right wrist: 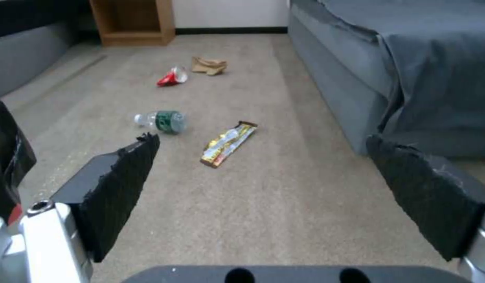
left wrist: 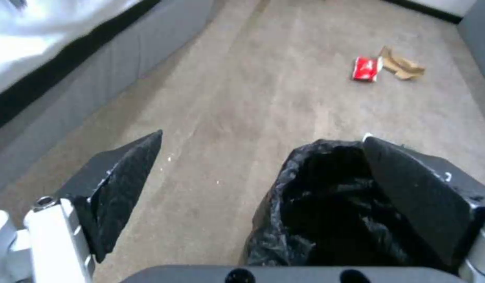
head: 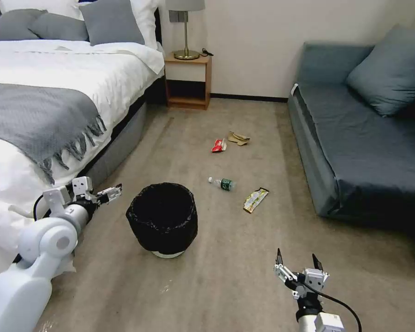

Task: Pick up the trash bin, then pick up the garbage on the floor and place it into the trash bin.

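Observation:
The trash bin (head: pixel 162 219), lined with a glossy black bag, stands upright on the carpet. My left gripper (head: pixel 115 191) hovers just left of its rim, apart from it. In the left wrist view that gripper (left wrist: pixel 263 135) is open, with the bin's bag (left wrist: pixel 316 212) in front of one finger. My right gripper (head: pixel 299 262) is open, low and near, right of the bin. The garbage lies beyond: a clear bottle (head: pixel 222 183), a yellow-silver wrapper (head: pixel 256 200), a red-white packet (head: pixel 219 145) and tan paper (head: pixel 239 138). The right wrist view shows the bottle (right wrist: pixel 164 120) and wrapper (right wrist: pixel 228 143) ahead of the open gripper (right wrist: pixel 263 136).
A bed (head: pixel 41 92) with a grey throw runs along the left. A blue sofa (head: pixel 369 138) lines the right. A wooden nightstand (head: pixel 187 80) with a lamp stands at the far wall. Bare carpet lies between bed and sofa.

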